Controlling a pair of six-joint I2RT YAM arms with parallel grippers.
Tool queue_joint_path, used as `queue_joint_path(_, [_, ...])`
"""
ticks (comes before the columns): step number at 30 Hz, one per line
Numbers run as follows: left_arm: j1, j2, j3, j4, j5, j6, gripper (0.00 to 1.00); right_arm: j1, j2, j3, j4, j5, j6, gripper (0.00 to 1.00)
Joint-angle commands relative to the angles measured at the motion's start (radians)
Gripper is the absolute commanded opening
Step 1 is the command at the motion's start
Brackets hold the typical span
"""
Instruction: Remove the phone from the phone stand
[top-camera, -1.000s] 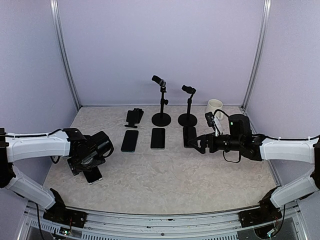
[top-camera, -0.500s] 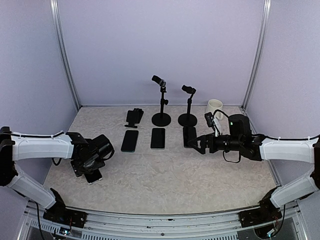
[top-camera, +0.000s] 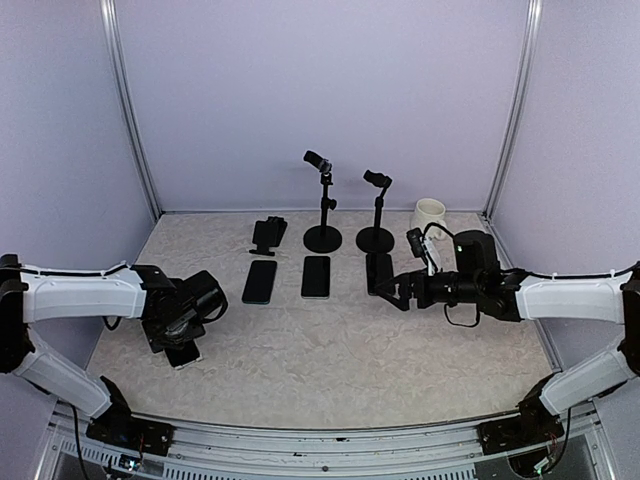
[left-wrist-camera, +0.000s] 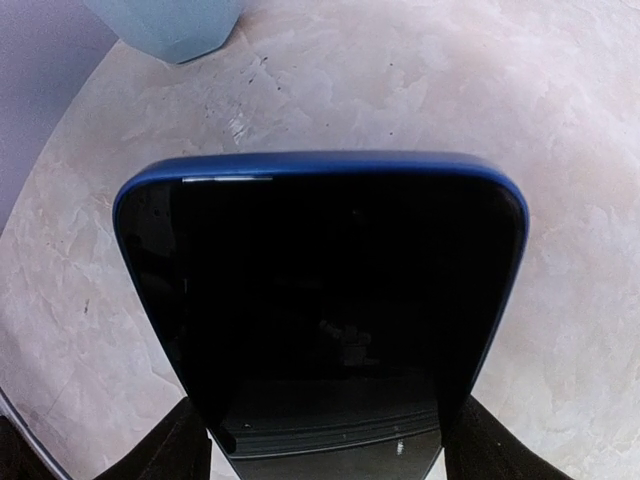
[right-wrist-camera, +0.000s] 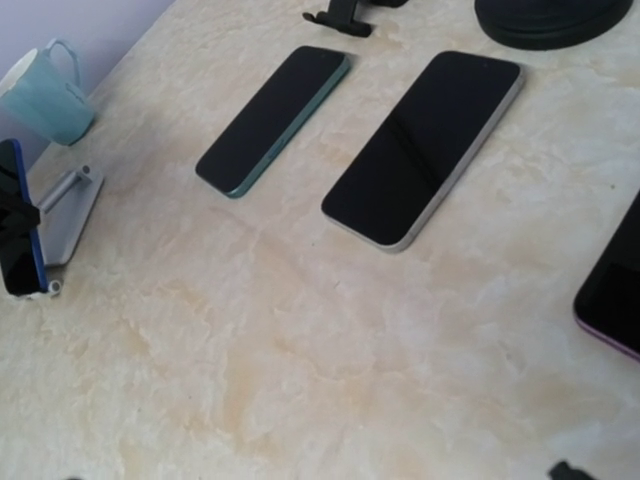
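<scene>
Phone (left-wrist-camera: 320, 310) stands near upright, long axis vertical.

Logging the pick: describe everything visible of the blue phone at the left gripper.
The blue phone has a glossy black, unlit screen in a rounded blue rim. It stands nearly upright by the silver stand. The left gripper clasps its two lower sides. Whether it rests on the stand's lip is unclear.

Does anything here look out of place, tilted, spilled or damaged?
Nothing stands out: green phone and silver phone lie flat, both tall stands upright, white mug upright, blue phone held squarely in the left gripper.
</scene>
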Motion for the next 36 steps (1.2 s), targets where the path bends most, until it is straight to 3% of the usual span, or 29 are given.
queue_joint_path(1, [-0.010,-0.039,0.036,-0.060,-0.055,0.024,0.63,-0.009,0.014,0.010,0.029,-0.014,-0.007,1.00])
queue_joint_path(11, [0.001,-0.059,0.191,-0.128,-0.086,0.137,0.63,-0.010,0.018,0.005,0.032,-0.017,-0.013,1.00])
queue_joint_path(17, [0.114,-0.067,0.265,-0.018,-0.011,0.407,0.63,-0.022,0.023,0.019,0.025,-0.036,-0.023,1.00])
queue_joint_path(21, [0.213,-0.061,0.287,0.095,0.078,0.579,0.56,-0.030,0.017,0.021,0.030,-0.047,-0.026,1.00])
queue_joint_path(36, [0.367,0.218,0.444,0.301,0.280,0.926,0.57,-0.039,-0.006,-0.001,0.043,-0.059,-0.024,1.00])
